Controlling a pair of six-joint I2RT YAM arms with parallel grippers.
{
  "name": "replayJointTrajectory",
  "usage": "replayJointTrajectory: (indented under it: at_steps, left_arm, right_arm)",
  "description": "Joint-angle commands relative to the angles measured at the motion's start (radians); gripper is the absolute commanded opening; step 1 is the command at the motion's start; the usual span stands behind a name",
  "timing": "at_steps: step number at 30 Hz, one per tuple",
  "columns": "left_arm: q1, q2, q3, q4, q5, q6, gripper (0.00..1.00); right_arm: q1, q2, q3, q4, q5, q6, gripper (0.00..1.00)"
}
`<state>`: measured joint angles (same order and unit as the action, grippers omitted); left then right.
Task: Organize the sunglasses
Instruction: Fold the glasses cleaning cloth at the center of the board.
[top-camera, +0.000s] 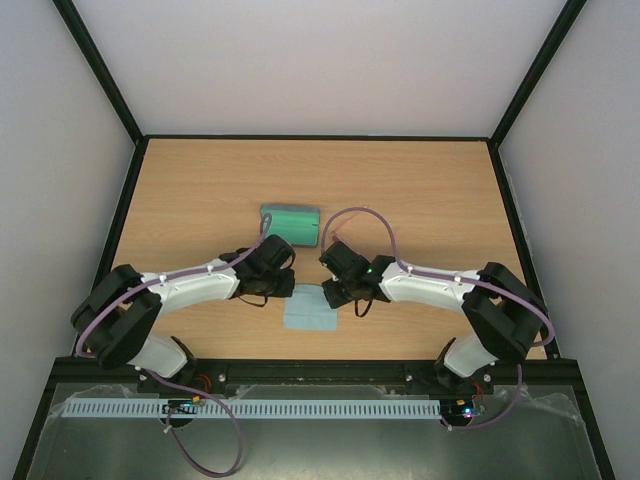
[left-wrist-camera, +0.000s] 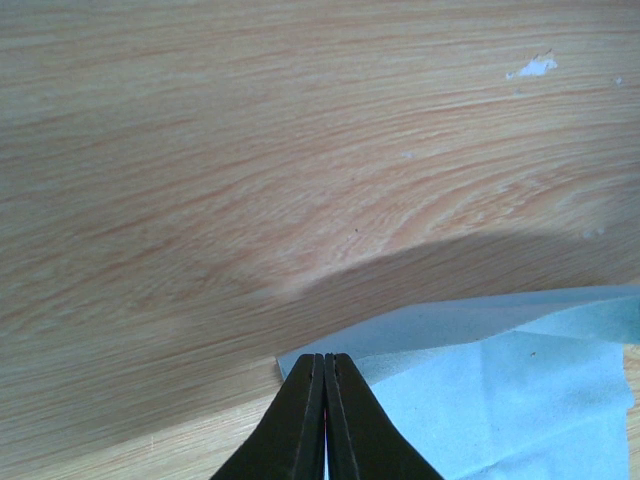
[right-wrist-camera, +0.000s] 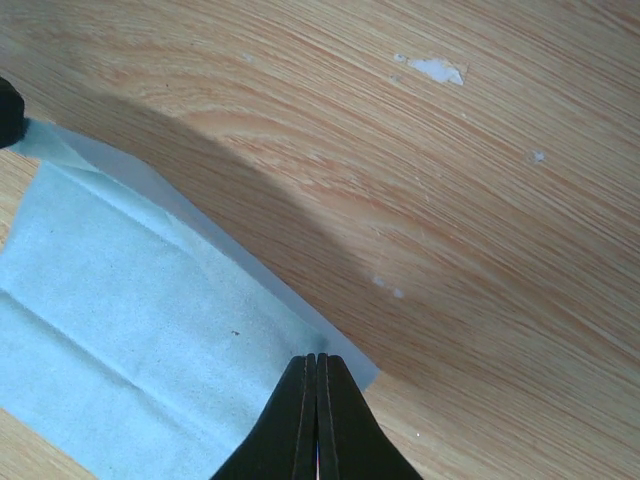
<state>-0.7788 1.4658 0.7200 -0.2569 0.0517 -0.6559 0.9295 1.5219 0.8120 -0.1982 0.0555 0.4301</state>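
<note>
The sunglasses are partly in view beyond my right gripper in the top external view. A light blue cloth (top-camera: 308, 312) lies on the wooden table between my two grippers. My left gripper (top-camera: 291, 288) is at its far left corner, jaws pressed together on that corner in the left wrist view (left-wrist-camera: 325, 358), where the cloth (left-wrist-camera: 500, 400) spreads to the right. My right gripper (top-camera: 333, 293) is at the far right corner, jaws together on it in the right wrist view (right-wrist-camera: 317, 358). There the cloth (right-wrist-camera: 130, 330) shows creases and a second layer along its far edge.
A green oblong case (top-camera: 290, 222) lies shut just beyond the grippers, mid-table. The wooden table (top-camera: 420, 190) has a black raised rim and white walls around it. The left gripper's black tip (right-wrist-camera: 8, 110) shows at the cloth's other far corner.
</note>
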Motion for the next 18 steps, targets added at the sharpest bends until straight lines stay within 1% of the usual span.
replayJointTrajectory:
  at_steps: [1, 18]
  left_arm:
    - [-0.012, -0.025, -0.017, -0.013, -0.001, -0.010, 0.02]
    - [-0.017, -0.059, -0.034, -0.029, -0.008, -0.021, 0.02]
  right_arm:
    - [0.011, -0.024, -0.014, -0.050, 0.004, 0.006, 0.02]
    - [0.034, -0.048, -0.030, -0.058, 0.006, 0.019, 0.01]
